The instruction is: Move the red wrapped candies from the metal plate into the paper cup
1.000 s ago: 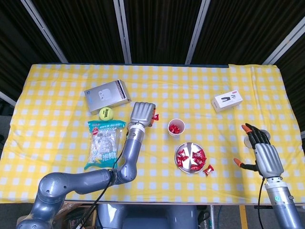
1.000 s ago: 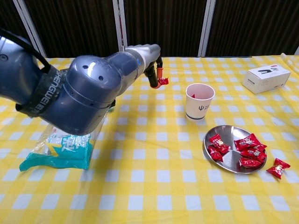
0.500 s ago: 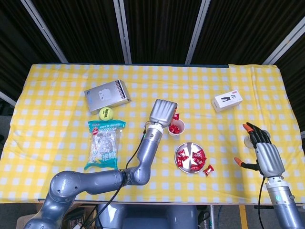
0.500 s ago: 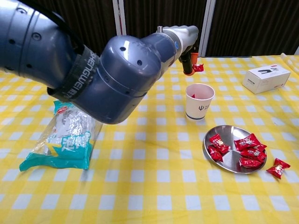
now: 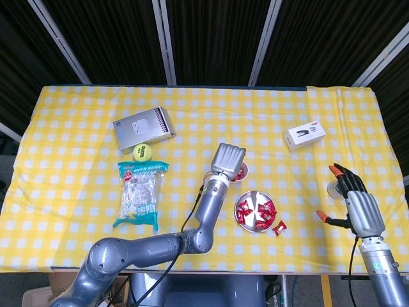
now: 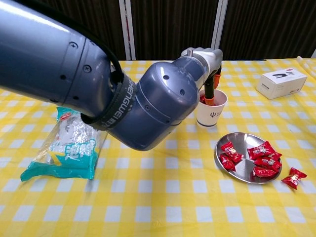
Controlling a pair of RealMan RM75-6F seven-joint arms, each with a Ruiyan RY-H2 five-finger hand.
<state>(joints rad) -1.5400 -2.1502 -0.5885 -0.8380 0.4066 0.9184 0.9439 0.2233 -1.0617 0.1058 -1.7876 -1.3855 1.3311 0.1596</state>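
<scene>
My left hand [image 5: 228, 160] hovers over the white paper cup [image 5: 242, 173], covering most of it in the head view. In the chest view the hand [image 6: 207, 61] dips its fingertips [image 6: 210, 100] into the mouth of the cup [image 6: 211, 114], opening to let go of a red candy [image 6: 202, 98] there. Several red wrapped candies [image 5: 255, 214] [image 6: 261, 160] lie on the metal plate [image 5: 252, 199] [image 6: 237, 140] just right of the cup. One candy [image 5: 279, 228] [image 6: 293, 177] lies on the cloth beside the plate. My right hand [image 5: 358, 208] is open near the table's right edge.
A white box [image 5: 305, 134] [image 6: 282, 81] sits at the back right. A grey box [image 5: 144, 126], a tennis ball [image 5: 142, 153] and a snack bag [image 5: 139, 192] [image 6: 74, 143] lie on the left. My left arm [image 6: 98, 89] fills much of the chest view.
My left hand carried the pinched candy rightward from left of the cup to over it, then lowered its fingertips into the cup's mouth. The right hand barely moved.
</scene>
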